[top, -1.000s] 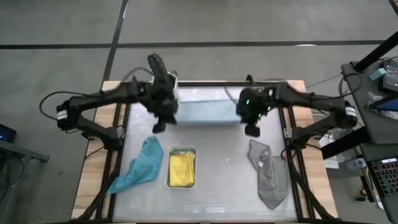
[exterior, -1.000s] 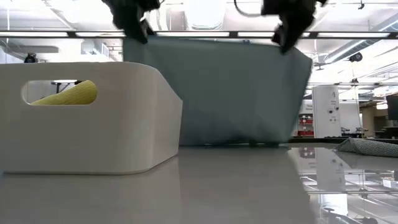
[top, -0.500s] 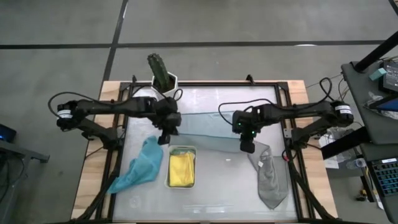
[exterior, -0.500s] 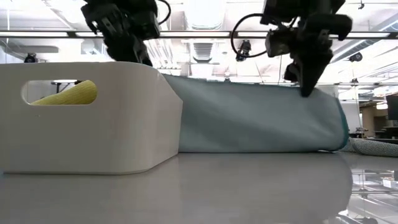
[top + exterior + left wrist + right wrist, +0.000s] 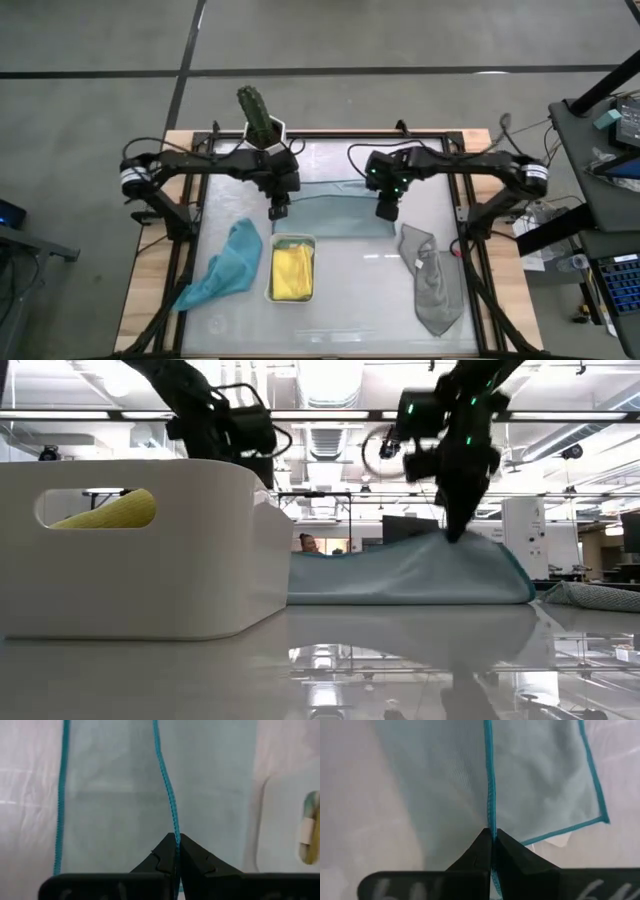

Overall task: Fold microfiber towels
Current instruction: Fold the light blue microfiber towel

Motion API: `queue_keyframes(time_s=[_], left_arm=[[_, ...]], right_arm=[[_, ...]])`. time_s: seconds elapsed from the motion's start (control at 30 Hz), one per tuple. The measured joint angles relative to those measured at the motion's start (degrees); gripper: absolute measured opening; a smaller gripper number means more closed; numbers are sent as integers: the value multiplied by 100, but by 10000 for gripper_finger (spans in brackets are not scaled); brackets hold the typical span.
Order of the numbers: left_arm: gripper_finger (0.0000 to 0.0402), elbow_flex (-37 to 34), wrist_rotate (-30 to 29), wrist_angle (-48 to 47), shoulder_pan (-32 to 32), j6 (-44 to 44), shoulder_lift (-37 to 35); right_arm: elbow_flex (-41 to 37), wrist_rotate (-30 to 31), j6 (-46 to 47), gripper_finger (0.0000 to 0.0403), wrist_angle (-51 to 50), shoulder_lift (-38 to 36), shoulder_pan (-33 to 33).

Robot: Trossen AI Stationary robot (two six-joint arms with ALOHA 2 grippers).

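Two grippers lay the pale blue towel down in a fold behind the tray.

Both the left gripper (image 5: 279,211) and the right gripper (image 5: 385,211) stay pinched tight on the teal-stitched hem of the light blue microfiber towel (image 5: 335,205), which a second ago hung upright between them and now lies doubled on the table just behind the white rectangular tray (image 5: 291,268). Both held corners are still raised. Inside that tray sits the yellow folded cloth (image 5: 292,272); the teal crumpled cloth (image 5: 228,262) lies left of the tray and the grey rumpled cloth (image 5: 431,279) well to its right. The first fold looks nearly made; releasing the hem seems the next step.
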Motion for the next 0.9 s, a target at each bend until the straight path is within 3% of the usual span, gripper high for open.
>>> queue_keyframes(time_s=[0.33,0.6,0.8,0.9], left_arm=[[0,38,-3,-17,169,110,277],[0,44,-44,-332,202,116,277],[0,125,-850,-594,345,126,245],[0,125,-908,-521,465,139,245]], right_arm=[[142,-4,-568,8,-11,1126,-352],[478,4,-818,8,-29,1312,-385],[768,141,-1034,8,-17,1304,-526],[798,230,-1129,8,5,1344,-632]])
